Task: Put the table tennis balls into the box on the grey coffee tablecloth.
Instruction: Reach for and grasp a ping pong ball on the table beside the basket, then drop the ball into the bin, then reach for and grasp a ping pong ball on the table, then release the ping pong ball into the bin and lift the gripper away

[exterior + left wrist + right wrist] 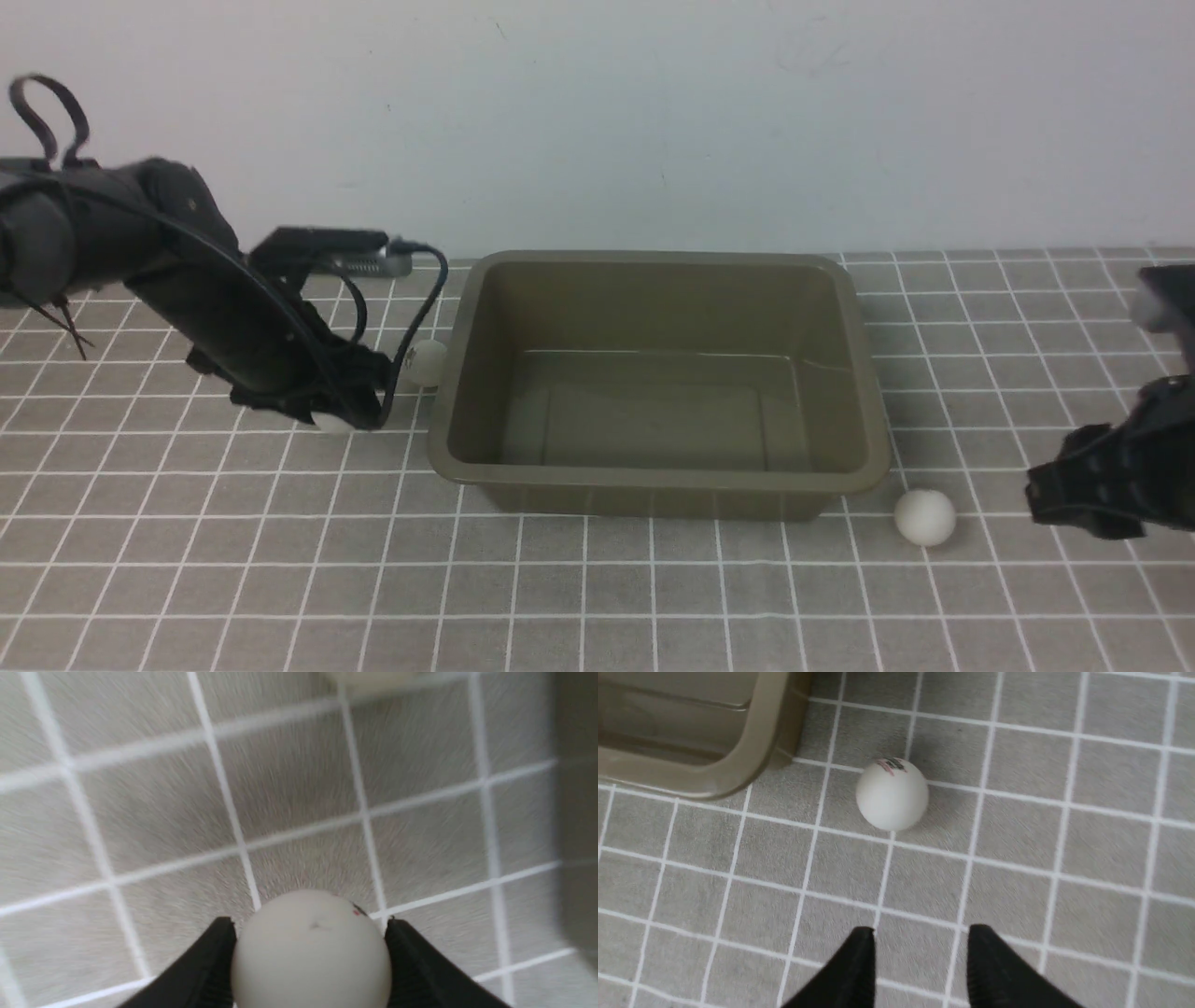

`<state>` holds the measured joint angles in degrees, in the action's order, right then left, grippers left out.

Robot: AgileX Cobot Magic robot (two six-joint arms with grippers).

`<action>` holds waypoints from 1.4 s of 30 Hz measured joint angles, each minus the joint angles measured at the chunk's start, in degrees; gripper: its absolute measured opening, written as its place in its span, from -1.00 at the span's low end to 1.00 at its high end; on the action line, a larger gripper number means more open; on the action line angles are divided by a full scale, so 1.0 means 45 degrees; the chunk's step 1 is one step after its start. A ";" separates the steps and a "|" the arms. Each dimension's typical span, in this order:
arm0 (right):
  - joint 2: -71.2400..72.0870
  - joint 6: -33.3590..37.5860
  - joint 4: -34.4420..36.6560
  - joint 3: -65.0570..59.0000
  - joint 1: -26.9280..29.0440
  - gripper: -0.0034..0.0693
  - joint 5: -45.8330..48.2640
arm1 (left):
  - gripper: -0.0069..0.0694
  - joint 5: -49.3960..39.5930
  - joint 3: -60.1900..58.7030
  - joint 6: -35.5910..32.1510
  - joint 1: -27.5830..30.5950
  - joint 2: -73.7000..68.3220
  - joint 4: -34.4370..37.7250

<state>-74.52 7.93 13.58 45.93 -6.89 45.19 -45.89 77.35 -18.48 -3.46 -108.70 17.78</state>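
The olive-grey box stands mid-cloth, with nothing inside. My left gripper is shut on a white ball, one finger on each side, low by the grey tablecloth just left of the box. That ball peeks out under the gripper in the front view. A second ball lies against the box's left wall. The third ball, with a dark printed mark, lies off the box's front right corner; it also shows in the right wrist view. My right gripper is open and empty, a short way from it.
The box's rounded corner is close to the third ball. The box wall is right beside my left gripper. A pale wall runs behind the table. The left arm's cable hangs near the second ball.
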 joint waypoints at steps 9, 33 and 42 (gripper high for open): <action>-0.3718 -0.0238 -0.0025 0.0025 -0.0778 0.46 -0.3318 | 0.11 -0.0974 0.1750 -0.0054 -0.1770 0.0936 0.0369; -0.3387 -0.1842 -0.0576 0.3349 -0.0973 0.09 -0.1197 | -0.79 -0.2099 0.4091 0.2084 -0.0039 -0.0057 -0.1229; -0.5623 -0.1896 -0.0303 0.7255 -0.2688 0.16 0.0087 | -0.15 -0.1776 0.4106 0.0353 0.0174 -0.2172 0.0286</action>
<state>-99.83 -0.60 12.22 78.57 -18.98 45.58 -53.89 95.83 -16.89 -2.68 -118.47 19.07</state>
